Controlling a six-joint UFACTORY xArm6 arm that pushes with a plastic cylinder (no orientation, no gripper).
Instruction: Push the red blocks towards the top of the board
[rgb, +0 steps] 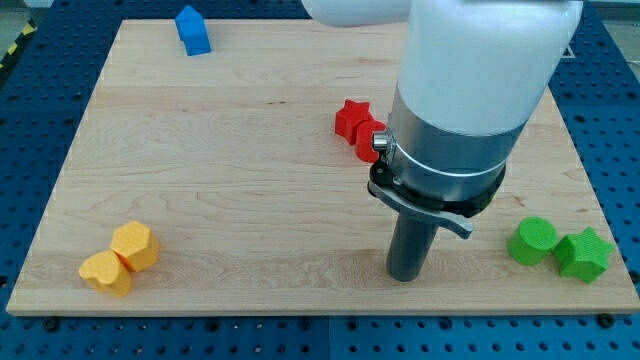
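**A:** On the wooden tabletop (250, 200), where do the red blocks sit?

**B:** Right of centre, in the upper half. There is a red star block (351, 119), and touching it on its lower right a second red block (366, 143) whose shape I cannot make out, since the arm's white and silver body (470, 90) covers part of it.

**A:** And my tip?

**B:** My tip (405, 275) rests on the board below the red pair and a little to the view's right, well apart from both. As for a pincer, the arm carries none, only the dark rod, so there is nothing released or clenched to report.

**A:** What else is on the board?

**B:** Two blue blocks touching, a triangular one and a cube just below and right of it, near the view's top left. At the bottom left, two yellow blocks touching: a yellow hexagonal block (135, 245) and a yellow block (105, 273) just below and left of it. At the right edge, a green round block (532, 241) beside a green star block (584, 254), the two touching or nearly so.

**A:** Which are nearest my tip?

**B:** The green pair, off to the view's right.
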